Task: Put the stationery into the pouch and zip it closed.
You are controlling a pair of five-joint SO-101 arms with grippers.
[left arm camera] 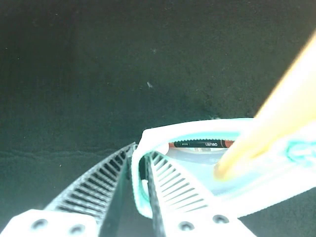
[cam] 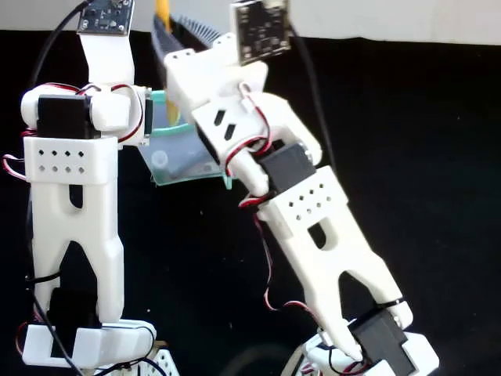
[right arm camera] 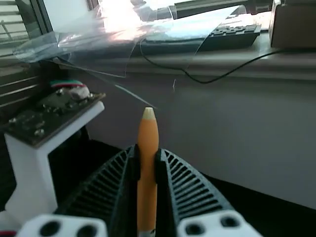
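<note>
Left gripper, seen from its own wrist camera, is clamped on the rim at one end of the translucent mint-green zip pouch, its black ribbed fingers pressed together over the pouch's edge. The pouch's mouth gapes open. Inside the pouch lies a slim red-and-black pen. A blurred orange pencil slants down toward the pouch, its lower end at the open mouth. Beneath the pouch is the black table.

From the right wrist camera, the right gripper grasps the orange pencil between its two ribbed fingers, the pencil's cream-coloured end sticking out past the fingertips. A circuit board on a white mount stands to one side, and a pale wall rises behind.

From the high camera, the pouch hangs above the table between the two white arms. The left arm stands upright beside the pouch and meets its near edge. The right arm leans across from the pouch's other side, with the orange pencil showing just above the pouch.
</note>
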